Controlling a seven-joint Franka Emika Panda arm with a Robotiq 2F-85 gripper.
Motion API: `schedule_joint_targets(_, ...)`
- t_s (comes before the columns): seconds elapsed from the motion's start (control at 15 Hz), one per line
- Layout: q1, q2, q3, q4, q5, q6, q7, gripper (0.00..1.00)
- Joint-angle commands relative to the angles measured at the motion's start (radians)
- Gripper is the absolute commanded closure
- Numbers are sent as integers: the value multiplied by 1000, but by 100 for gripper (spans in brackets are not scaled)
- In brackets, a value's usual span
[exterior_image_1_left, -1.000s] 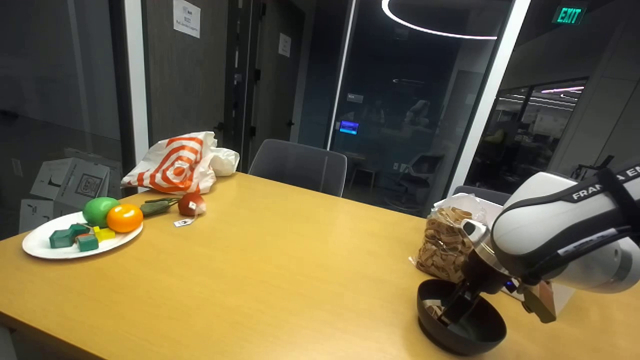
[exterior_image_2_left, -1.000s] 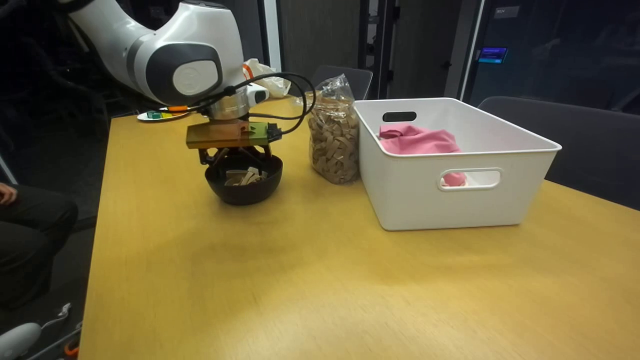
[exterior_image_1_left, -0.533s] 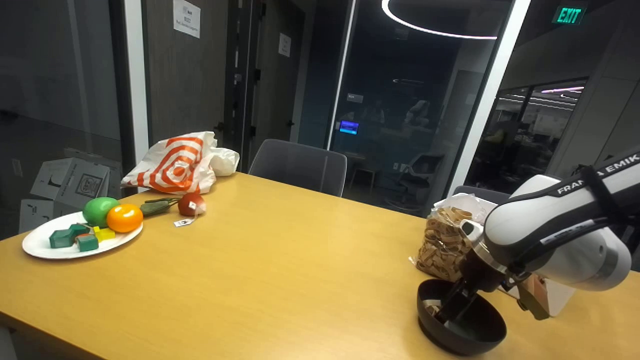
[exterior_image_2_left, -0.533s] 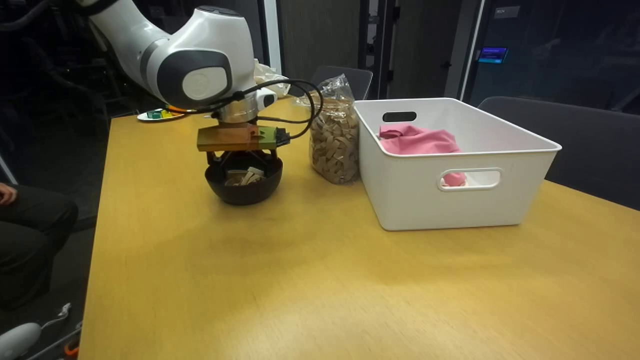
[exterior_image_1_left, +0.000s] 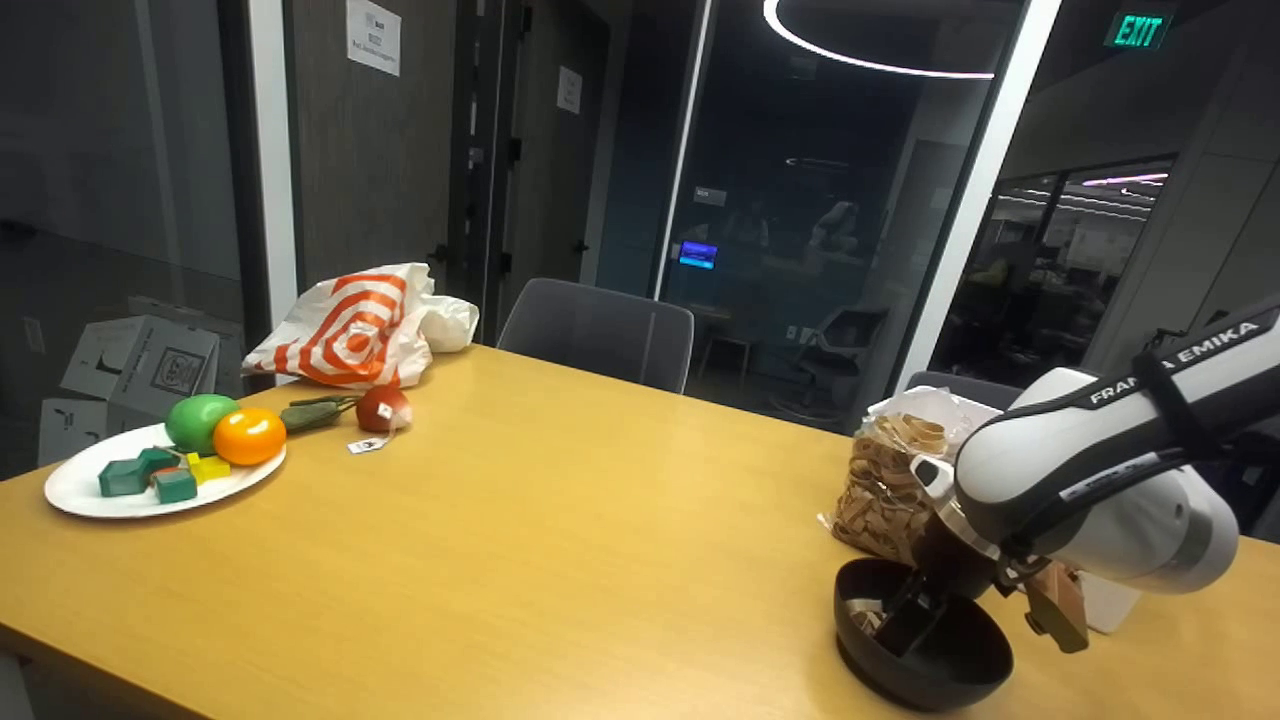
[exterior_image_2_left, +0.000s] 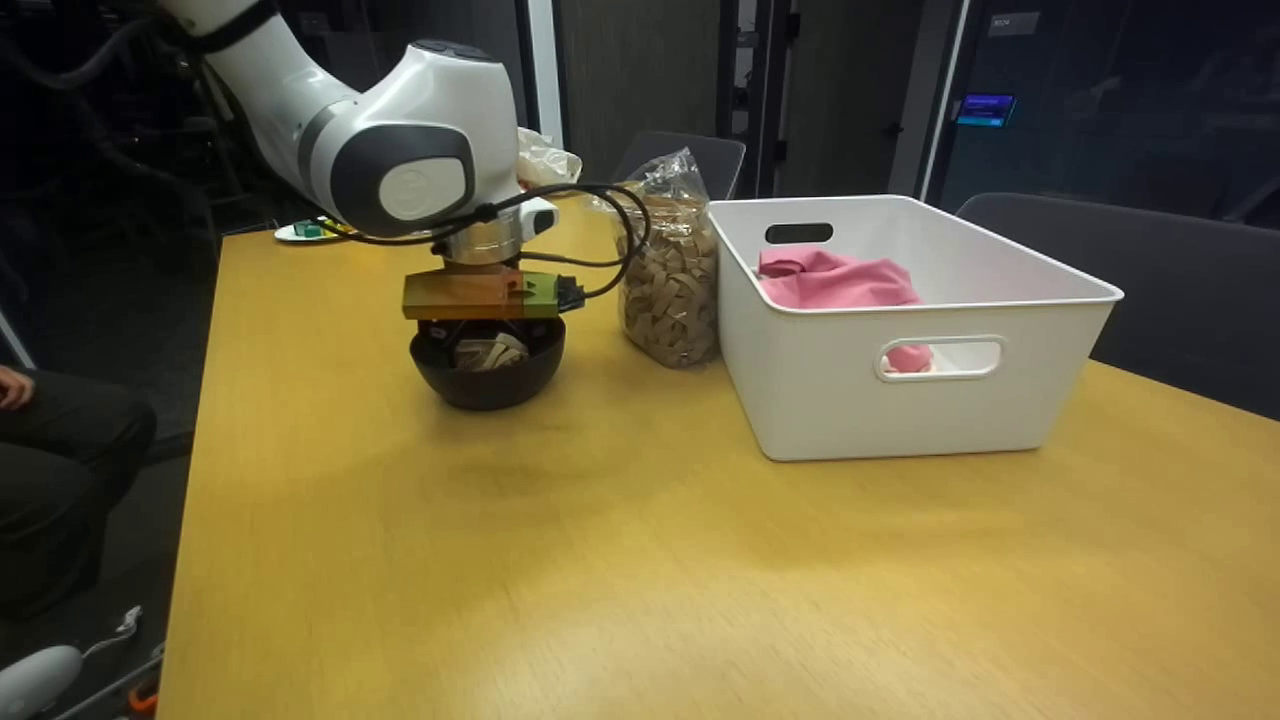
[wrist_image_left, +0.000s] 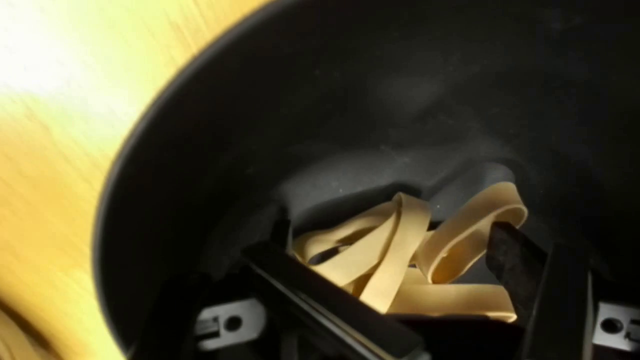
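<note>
My gripper is lowered into a black bowl, its dark fingers apart on either side of a small heap of tan rubber bands. The right fingertip overlaps one looped band; I cannot tell whether either finger touches the bands. The bowl stands on the table in both exterior views. Some bands show in the bowl under the gripper body. In an exterior view the fingers are inside the bowl, near the bands.
A clear bag full of rubber bands stands beside the bowl, also in an exterior view. A white bin holds pink cloth. A white plate with toy fruit and blocks, a red item and a plastic bag are farther off.
My gripper has moved down deeper into the bowl and shifted slightly sideways over the bands. The bowl, bag and bin have not moved.
</note>
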Motion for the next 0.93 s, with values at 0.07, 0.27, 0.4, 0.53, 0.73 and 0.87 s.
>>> schedule_joint_targets(0.07,-35,15,41,22,20,4,-26,34)
schedule_joint_targets(0.27,-45,15,47,28,25,5,-26,58)
schedule_joint_targets(0.4,-50,15,48,32,24,5,-24,73)
schedule_joint_targets(0.53,-52,17,47,35,21,6,-18,88)
schedule_joint_targets(0.73,-52,17,42,39,15,3,-8,94)
schedule_joint_targets(0.87,-56,7,38,39,10,-14,-3,92)
